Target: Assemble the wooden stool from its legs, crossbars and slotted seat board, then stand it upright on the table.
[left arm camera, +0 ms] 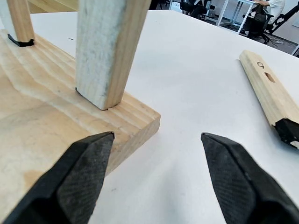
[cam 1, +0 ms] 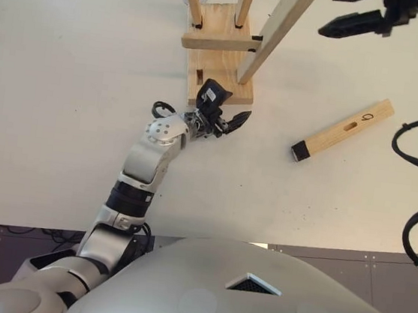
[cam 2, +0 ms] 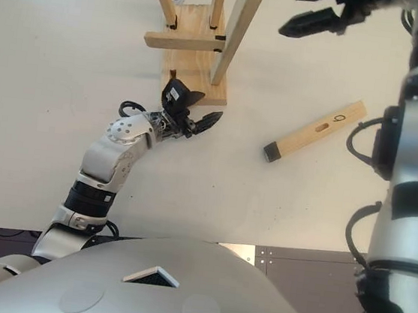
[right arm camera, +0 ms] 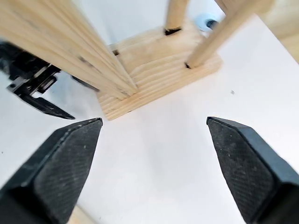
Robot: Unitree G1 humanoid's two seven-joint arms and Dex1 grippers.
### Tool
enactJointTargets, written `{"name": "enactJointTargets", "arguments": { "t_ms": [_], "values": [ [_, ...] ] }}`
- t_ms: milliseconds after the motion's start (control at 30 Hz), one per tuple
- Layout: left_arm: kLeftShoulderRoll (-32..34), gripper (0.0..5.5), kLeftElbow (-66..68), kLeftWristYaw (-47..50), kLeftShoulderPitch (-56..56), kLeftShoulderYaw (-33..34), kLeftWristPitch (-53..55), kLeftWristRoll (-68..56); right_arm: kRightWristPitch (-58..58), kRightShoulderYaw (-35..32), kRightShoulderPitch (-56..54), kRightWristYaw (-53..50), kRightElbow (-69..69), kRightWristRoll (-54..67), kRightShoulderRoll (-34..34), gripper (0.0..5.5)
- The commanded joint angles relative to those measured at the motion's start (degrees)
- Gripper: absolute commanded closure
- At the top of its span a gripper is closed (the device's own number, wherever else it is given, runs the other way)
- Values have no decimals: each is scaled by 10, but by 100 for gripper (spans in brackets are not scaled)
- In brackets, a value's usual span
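**One Leg Left To Be Fitted**

The seat board is laid flat on the table, on the far side from the robot. Three legs are stuck in it and point up. A crossbar is joined to one of them. A fourth leg is left lying on the table, well apart from the board, on the robot's right side.

The left pincer is held open with nothing in it, right at the near corner of the board. The right pincer is also spread open and empty, up above the table beside the tall legs.

The wood is probably hard, stiff and quite light, so it should not be bent or crushed. The loose leg is best taken near its middle, so that it is not tipped. The half-built stool could likely be knocked over if the tall legs are bumped. The board should be pressed down while a part is pushed in.

Room for moving is found to the left and in front of the board. The table's front edge runs close to the robot, so parts should not be slid that way.
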Motion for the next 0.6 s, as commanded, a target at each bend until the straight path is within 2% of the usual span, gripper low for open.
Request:
{"name": "enactJointTargets", "arguments": {
  "t_ms": [33,167,267,433,600],
  "values": [
    [20,208,-9,11,50,6,57,-4,148,-104,130,-111,-157,59,-22,123],
    [18,208,-54,30,78,25,80,-18,263,-228,366,-396,-447,43,82,65],
    [24,208,-77,38,94,36,91,-24,291,-271,487,-545,-624,23,168,14],
    [26,208,-90,44,102,37,100,-25,249,-308,581,-668,-791,1,221,14],
    [23,208,-84,52,103,23,99,-26,209,-278,670,-694,-853,-13,214,14]
  ]
}}
